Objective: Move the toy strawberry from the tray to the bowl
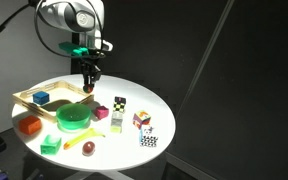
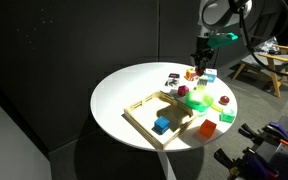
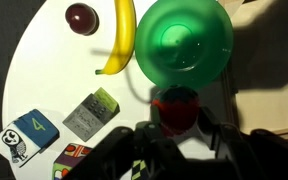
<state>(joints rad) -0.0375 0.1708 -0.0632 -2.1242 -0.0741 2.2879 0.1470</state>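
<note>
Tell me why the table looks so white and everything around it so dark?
In both exterior views a strong light washes the table to white against a dark room; in the wrist view the pincer holding the toy strawberry is a dark blur, while the bowl looks sharp.

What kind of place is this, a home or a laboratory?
Probably a laboratory or test studio: a dark backdrop, a lit round white table, and toy blocks laid out near a robot arm.

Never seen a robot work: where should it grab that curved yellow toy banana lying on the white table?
Grip the yellow toy banana across its slim middle, from above. It lies flat on the white table, so likely only its narrow width suits the jaws.
</note>
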